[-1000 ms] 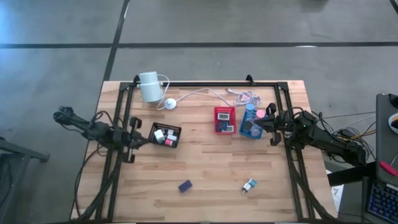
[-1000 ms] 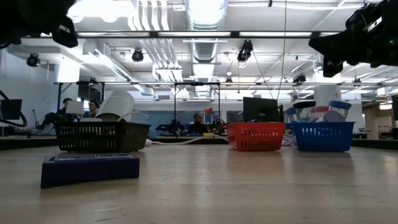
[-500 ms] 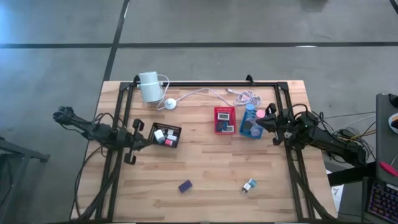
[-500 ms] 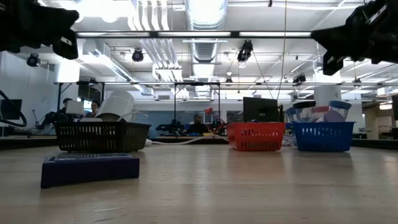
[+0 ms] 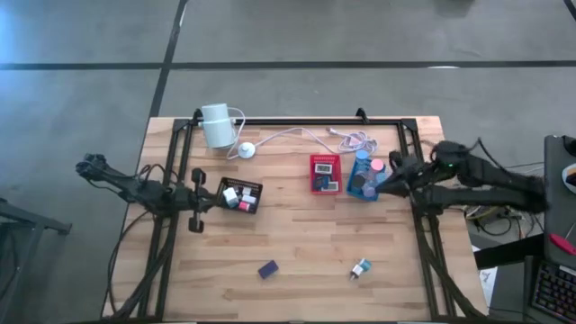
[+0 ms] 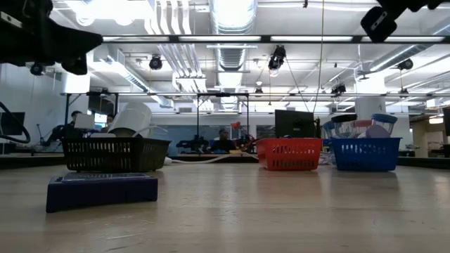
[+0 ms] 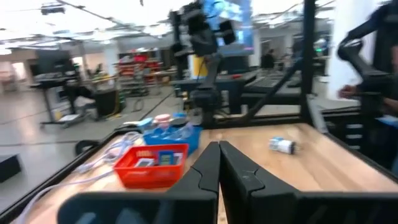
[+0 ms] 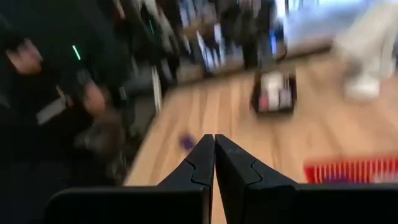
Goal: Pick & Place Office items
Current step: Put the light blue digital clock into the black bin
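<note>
Wood tabletop: broad bare middle. Loose office items: purple block and teal-white piece near front edge. Left gripper beside black tray, right gripper over blue tray; jaws together, empty.

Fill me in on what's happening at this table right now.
A two-armed robot is sorting office items into baskets. Both grippers are shut and empty: the left gripper sits beside the black basket, the right gripper over the blue basket. A dark blue piece and a teal-and-white piece lie loose on the table.
</note>
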